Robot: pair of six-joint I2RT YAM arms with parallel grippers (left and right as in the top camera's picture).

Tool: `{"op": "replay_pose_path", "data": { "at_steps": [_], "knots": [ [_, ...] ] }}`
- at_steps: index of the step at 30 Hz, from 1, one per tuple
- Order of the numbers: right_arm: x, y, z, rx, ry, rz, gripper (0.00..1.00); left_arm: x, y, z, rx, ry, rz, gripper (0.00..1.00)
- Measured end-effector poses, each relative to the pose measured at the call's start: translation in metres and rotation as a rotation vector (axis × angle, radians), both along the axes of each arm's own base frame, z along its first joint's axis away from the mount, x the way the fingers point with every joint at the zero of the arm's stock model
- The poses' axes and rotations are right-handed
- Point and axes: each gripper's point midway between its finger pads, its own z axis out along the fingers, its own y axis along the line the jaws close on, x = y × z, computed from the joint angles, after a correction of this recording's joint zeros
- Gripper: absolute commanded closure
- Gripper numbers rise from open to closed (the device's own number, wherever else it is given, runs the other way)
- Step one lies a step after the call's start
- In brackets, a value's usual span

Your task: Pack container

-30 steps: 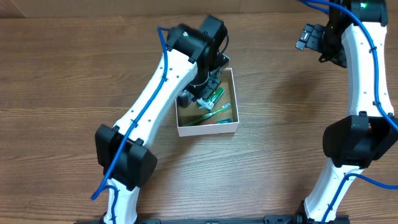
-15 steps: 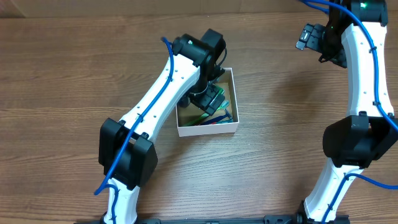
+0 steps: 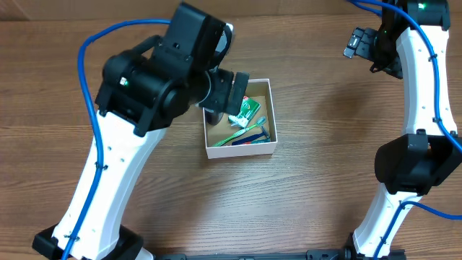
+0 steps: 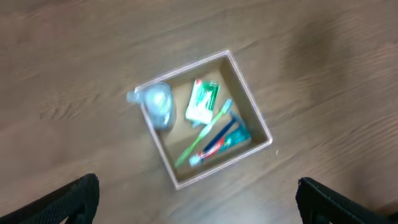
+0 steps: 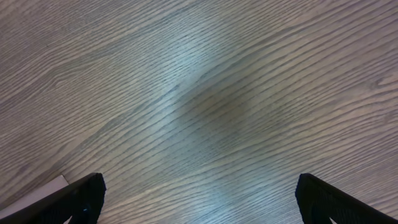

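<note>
The container [image 3: 240,150] sits mid-frame on the desk [image 3: 310,202] with toiletries [image 4: 205,132] lying flat and a bottle standing upright inside, the left pincer [image 4: 199,198] hanging wide and empty above it, seemingly clear of the rim, the right pincer [image 5: 199,198] parked wide and empty upper right, out of the way.

The overhead camera looks straight down from high above the table [image 3: 303,202] and takes in the container [image 3: 240,150]. The left wrist camera also faces down from well above and frames the whole container [image 4: 176,138], though blurred. The right wrist camera faces down, closer to bare table [image 5: 205,106]. Overhead and left wrist views share the container. The right wrist view shares only tabletop and a corner of the container.
</note>
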Motion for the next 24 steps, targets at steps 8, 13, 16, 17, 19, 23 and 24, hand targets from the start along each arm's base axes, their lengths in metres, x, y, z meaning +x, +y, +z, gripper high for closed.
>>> {"op": "replay_pose_path", "data": {
  "at_steps": [8, 13, 16, 17, 19, 23, 24],
  "knots": [
    [0.000, 0.000, 0.000, 0.000, 0.000, 0.000, 0.00, -0.011, 0.008, -0.011, 0.039, 0.064, 0.014, 0.00],
    [0.000, 0.000, 0.000, 0.000, 0.000, 0.000, 0.00, -0.022, 0.018, -0.018, 0.089, 0.110, 0.015, 0.00],
    [0.000, 0.000, 0.000, 0.001, 0.000, -0.001, 0.00, -0.007, 0.024, -0.012, 0.076, 0.062, 0.051, 0.00],
    [0.000, 0.000, 0.000, 0.000, 0.000, 0.000, 0.00, 0.003, 0.028, -0.009, 0.064, 0.033, 0.074, 0.00],
    [0.000, 0.000, 0.000, 0.000, -0.001, 0.000, 0.00, 0.026, 0.037, 0.005, 0.017, -0.064, 0.107, 0.00],
    [0.000, 0.000, 0.000, -0.001, -0.001, -0.001, 0.00, 0.047, 0.086, 0.038, -0.106, -0.313, 0.157, 0.00],
    [0.000, 0.000, 0.000, 0.000, 0.000, -0.001, 0.00, 0.046, 0.097, 0.043, -0.132, -0.374, 0.163, 0.00]
  ]
}}
